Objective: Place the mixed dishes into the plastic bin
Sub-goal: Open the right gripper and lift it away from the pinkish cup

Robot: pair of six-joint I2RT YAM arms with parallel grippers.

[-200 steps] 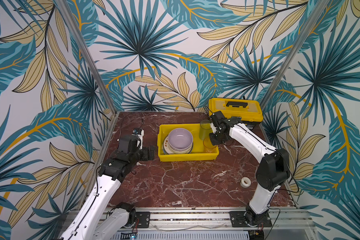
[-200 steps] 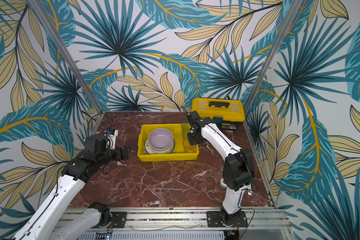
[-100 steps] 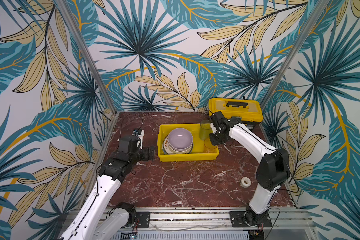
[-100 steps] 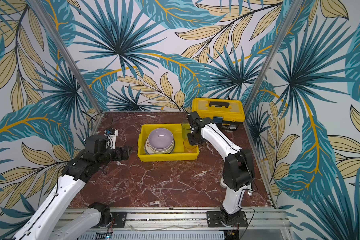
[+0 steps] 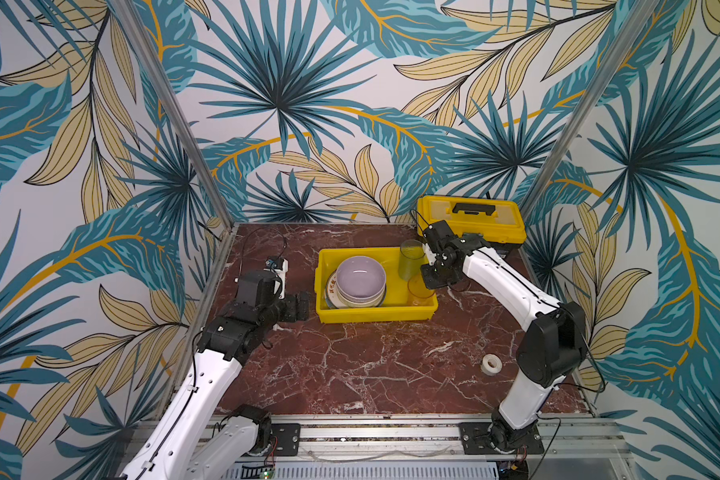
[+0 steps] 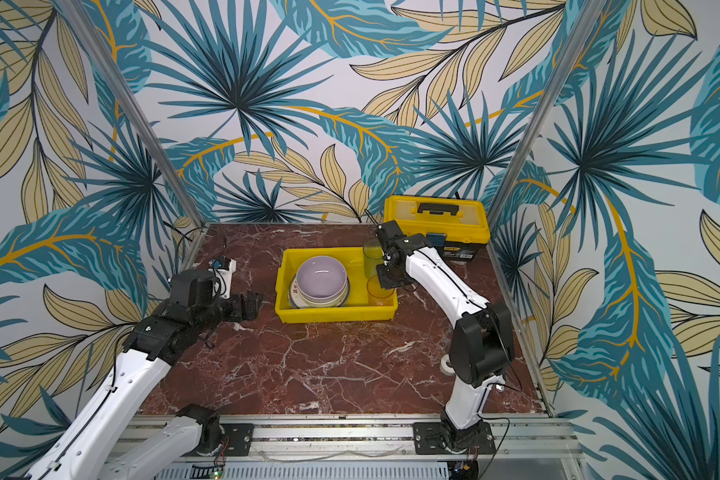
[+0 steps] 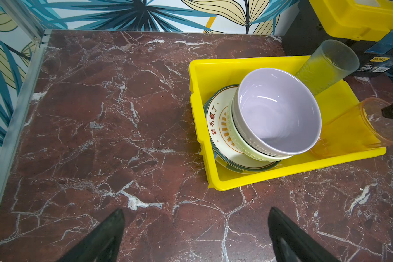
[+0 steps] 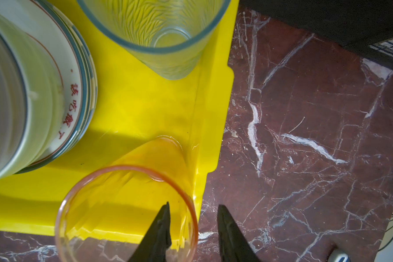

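Observation:
The yellow plastic bin (image 5: 375,318) (image 6: 333,318) holds the dishes. A lilac bowl (image 5: 360,276) (image 7: 277,111) sits in a pale green bowl (image 7: 243,145) on a stack of plates, the top one a white plate with a lettered rim (image 7: 216,122) (image 8: 70,99). A clear tumbler (image 5: 410,259) (image 8: 159,29) and an orange-tinted tumbler (image 5: 420,289) (image 8: 127,192) stand at the bin's right end. My right gripper (image 8: 193,205) (image 5: 431,278) is open, one finger inside the orange tumbler's rim and one outside, neither touching it. My left gripper (image 7: 196,210) (image 5: 302,305) hangs open and empty left of the bin.
A yellow lidded toolbox (image 5: 470,218) (image 6: 435,218) stands right behind the bin's far right corner. A roll of tape (image 5: 491,365) lies near the right arm's base. Walls close in three sides.
The right gripper's jaws have parted from the orange tumbler's rim, leaving it standing in the bin. The right arm has shifted slightly; the left arm has not.

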